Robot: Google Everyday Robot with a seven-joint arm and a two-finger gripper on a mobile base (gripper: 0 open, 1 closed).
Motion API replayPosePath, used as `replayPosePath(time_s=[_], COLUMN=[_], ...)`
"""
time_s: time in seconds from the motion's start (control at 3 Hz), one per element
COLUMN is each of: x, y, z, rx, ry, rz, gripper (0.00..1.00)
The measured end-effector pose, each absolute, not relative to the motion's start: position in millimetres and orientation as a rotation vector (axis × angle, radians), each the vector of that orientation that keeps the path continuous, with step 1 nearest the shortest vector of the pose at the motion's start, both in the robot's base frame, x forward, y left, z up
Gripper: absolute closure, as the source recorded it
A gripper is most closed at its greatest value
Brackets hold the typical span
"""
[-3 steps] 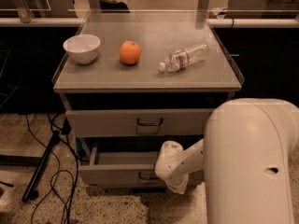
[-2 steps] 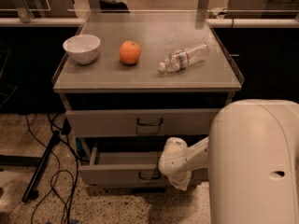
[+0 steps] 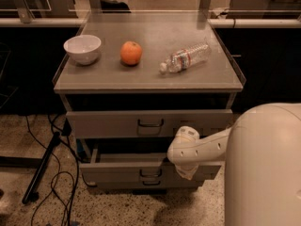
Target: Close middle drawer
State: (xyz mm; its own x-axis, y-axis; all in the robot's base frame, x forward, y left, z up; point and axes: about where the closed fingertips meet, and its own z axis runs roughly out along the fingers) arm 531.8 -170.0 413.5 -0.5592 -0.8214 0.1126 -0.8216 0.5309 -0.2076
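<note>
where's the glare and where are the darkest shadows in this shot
Camera view: warm, dim light; a pale sheen on the far edge of the grey cabinet top; darkest shadow under that top and inside the open grey metal middle drawer, at whose front the gripper hangs.

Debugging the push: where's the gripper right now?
Camera view, lower centre-right: the gripper is at the front of the open middle drawer, just right of its pull handle and below the top drawer.
</note>
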Motion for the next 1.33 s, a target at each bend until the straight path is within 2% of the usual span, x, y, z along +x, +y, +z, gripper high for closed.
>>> replayPosePath(time_s=[0.67,1.33], x=[530,559], y=[-177,-186], z=[401,393], rx=[1.444,1.404], ry=[-2.735,-2.763], rz=[0.405,0.523], gripper=[1.00,1.00])
